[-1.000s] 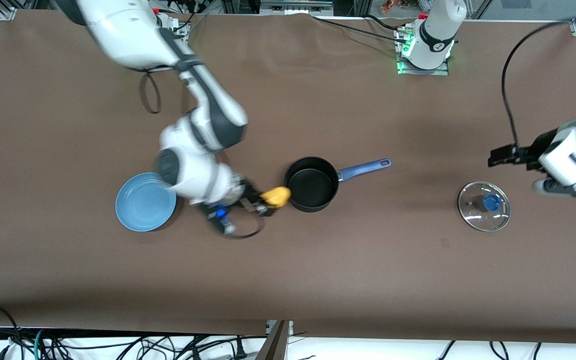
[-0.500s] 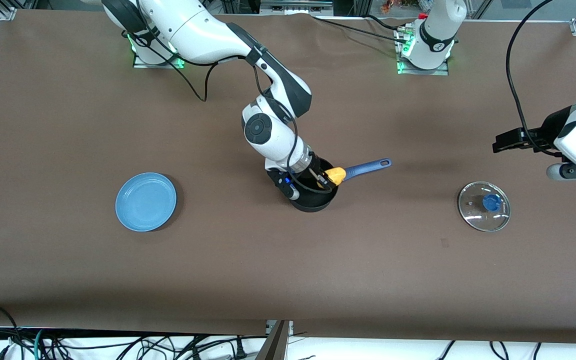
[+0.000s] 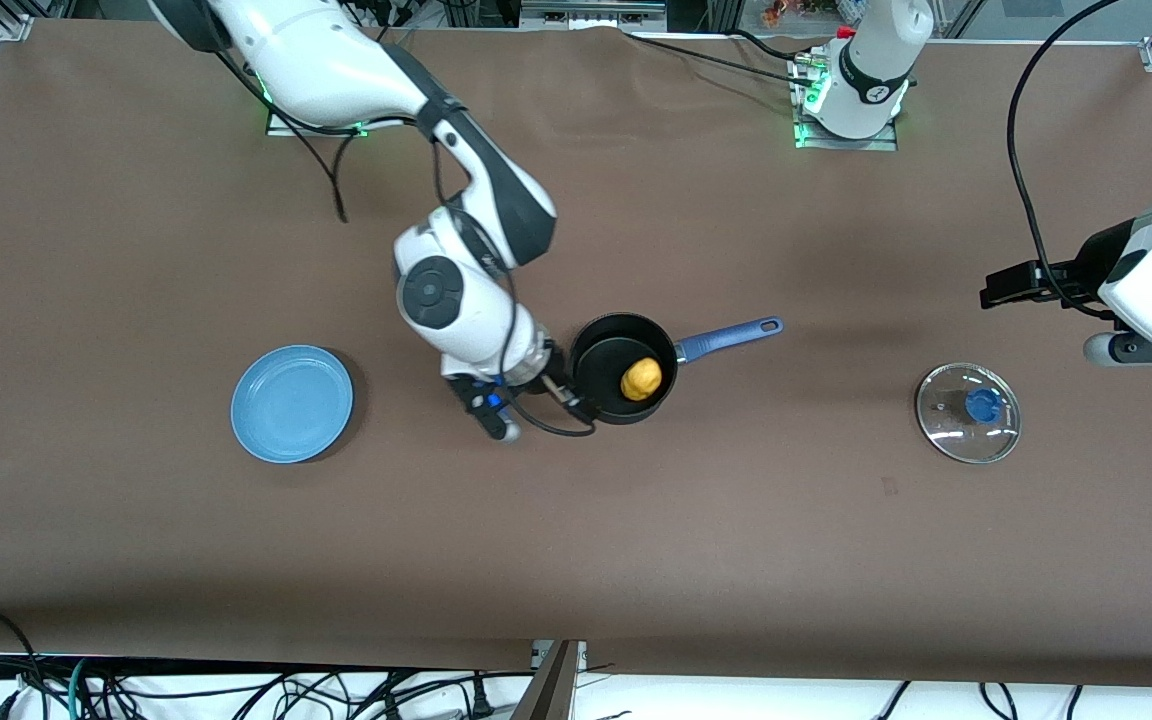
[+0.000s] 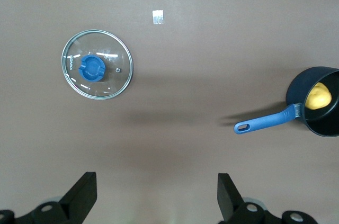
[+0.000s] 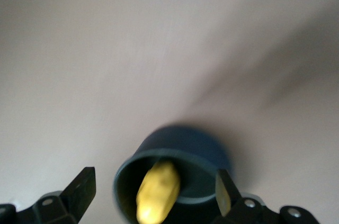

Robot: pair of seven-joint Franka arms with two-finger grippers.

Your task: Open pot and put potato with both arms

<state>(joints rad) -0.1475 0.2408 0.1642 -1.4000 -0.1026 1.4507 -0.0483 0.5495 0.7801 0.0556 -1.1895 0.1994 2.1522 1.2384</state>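
The black pot (image 3: 598,352) with its blue handle (image 3: 731,338) stands uncovered mid-table. The yellow potato (image 3: 641,378) lies inside it. My right gripper (image 3: 571,398) is open and empty, just above the pot's rim on the side toward the plate. In the right wrist view the potato (image 5: 159,181) sits in the pot (image 5: 180,139) between the gripper's (image 5: 152,195) spread fingers. The glass lid (image 3: 968,412) with its blue knob lies flat on the table toward the left arm's end. My left gripper (image 3: 1006,287) is open, empty and raised over bare table beside the lid. The left wrist view shows the gripper (image 4: 157,197), lid (image 4: 97,64) and pot (image 4: 312,123).
A flat light-blue plate (image 3: 291,403) lies toward the right arm's end, level with the pot. A small pale tag (image 4: 157,16) lies on the brown tabletop near the lid. Cables hang below the table's near edge.
My right gripper carried the potato from beside the pot's rim to over the pot, let it go into the pot, and drew back toward the plate. The left arm rose slightly and stayed by the lid.
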